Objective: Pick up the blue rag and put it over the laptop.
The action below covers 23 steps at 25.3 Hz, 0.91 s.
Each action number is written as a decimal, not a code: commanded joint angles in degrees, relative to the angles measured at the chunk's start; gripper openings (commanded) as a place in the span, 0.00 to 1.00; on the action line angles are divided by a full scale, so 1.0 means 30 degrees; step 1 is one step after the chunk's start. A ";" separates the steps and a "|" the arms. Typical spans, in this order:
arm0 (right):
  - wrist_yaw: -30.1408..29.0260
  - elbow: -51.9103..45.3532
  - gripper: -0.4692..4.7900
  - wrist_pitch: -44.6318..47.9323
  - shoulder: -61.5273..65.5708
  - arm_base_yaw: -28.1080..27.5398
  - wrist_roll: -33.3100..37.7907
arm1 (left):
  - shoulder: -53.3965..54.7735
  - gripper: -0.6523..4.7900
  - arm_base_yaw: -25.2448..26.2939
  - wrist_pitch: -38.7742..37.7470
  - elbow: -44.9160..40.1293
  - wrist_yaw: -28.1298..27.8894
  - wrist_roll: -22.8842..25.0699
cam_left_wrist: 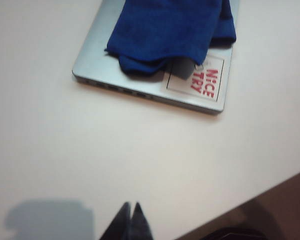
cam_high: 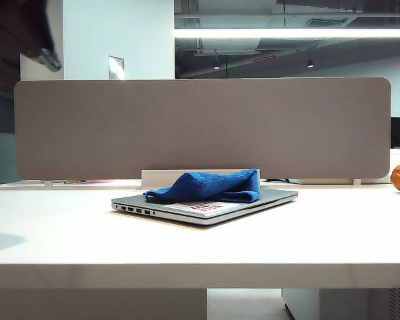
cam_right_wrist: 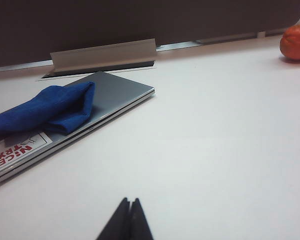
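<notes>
Placement looks done: deep royal-blue terry rag lies bunched on the closed lid of the thin silver-grey laptop, which sits flat near the middle of the white table, just in front of the grey divider panel.

Left gripper: fingertips pressed together, nothing between them, well above the table and well apart from the laptop. In the exterior view a dark blurred piece of arm shows at the upper left. Right gripper: fingertips together, empty, well above bare table, apart from the laptop. Orange round fruit stands far off on the right by the divider.

Step in hand, as judged: retreat clear of the rag. To do it well, keep both grippers shut and away from the cloth so no fold snags and drags off the lid; lift rather than sweep across.

Coverage is partial. The white sticker with red lettering and the port-side strip of the lid stay bare; the rag is folded over itself, not spread.

Orientation: the rag's long axis runs along the laptop's long side, left to right in the exterior view, the thicker folded end toward the right, the thinner end tapering left. The laptop's port edge faces the exterior camera, slightly angled.
</notes>
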 commanded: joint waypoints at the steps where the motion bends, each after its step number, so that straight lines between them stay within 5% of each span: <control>1: 0.0612 -0.0058 0.09 0.0321 -0.0044 -0.0015 -0.0240 | -0.1231 0.11 0.0007 0.0444 -0.0896 -0.0066 -0.0437; 7: 0.2514 -0.0058 0.09 0.0321 -0.0044 -0.0015 -0.0634 | -0.3359 0.11 0.0007 0.0401 -0.1698 -0.0073 -0.0444; 23: 0.2484 -0.0066 0.09 -0.0146 -0.0044 -0.0015 -0.1209 | -0.6834 0.11 0.0007 0.0415 -0.2033 -0.3009 -0.0335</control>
